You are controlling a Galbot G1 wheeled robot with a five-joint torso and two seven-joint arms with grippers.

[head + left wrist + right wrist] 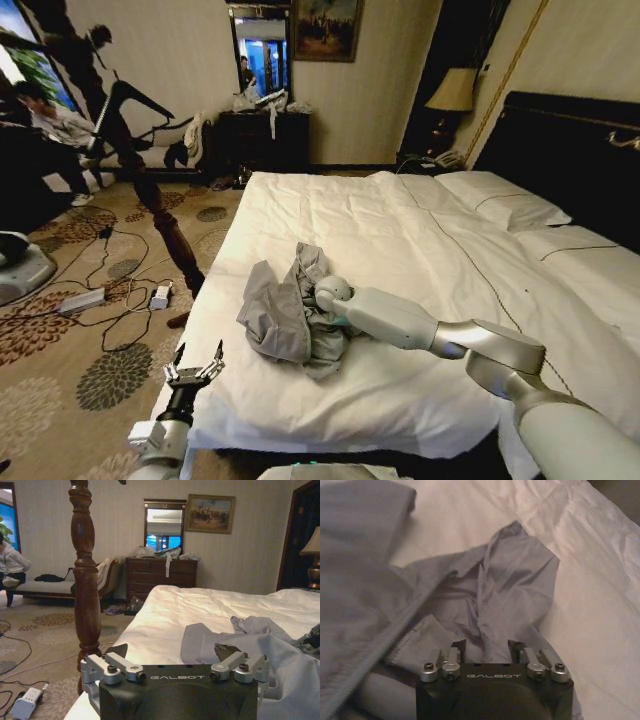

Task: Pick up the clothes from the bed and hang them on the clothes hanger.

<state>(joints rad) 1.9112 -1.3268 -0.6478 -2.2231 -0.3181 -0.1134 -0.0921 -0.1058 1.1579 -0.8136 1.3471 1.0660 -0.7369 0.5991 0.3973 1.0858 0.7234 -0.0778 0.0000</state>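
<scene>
The clothes (285, 320) are a light grey garment crumpled on the white bed (400, 230), near its foot. My right arm reaches in from the lower right, and its gripper end (330, 298) is pressed into the heap. In the right wrist view the right gripper (486, 645) is partly open, with a fold of the clothes (510, 585) rising between its fingers (456, 650). My left gripper (195, 372) is open and holds nothing by the bed's left front corner, short of the clothes (220, 635). The clothes hanger hangs by the bedpost at the upper left.
A dark turned bedpost (170, 235) (85, 580) stands just left of the bed's corner, close to my left gripper. Cables and a power strip (80, 300) lie on the patterned carpet. Pillows (500, 205) lie at the headboard, and a dresser (265, 140) stands at the far wall.
</scene>
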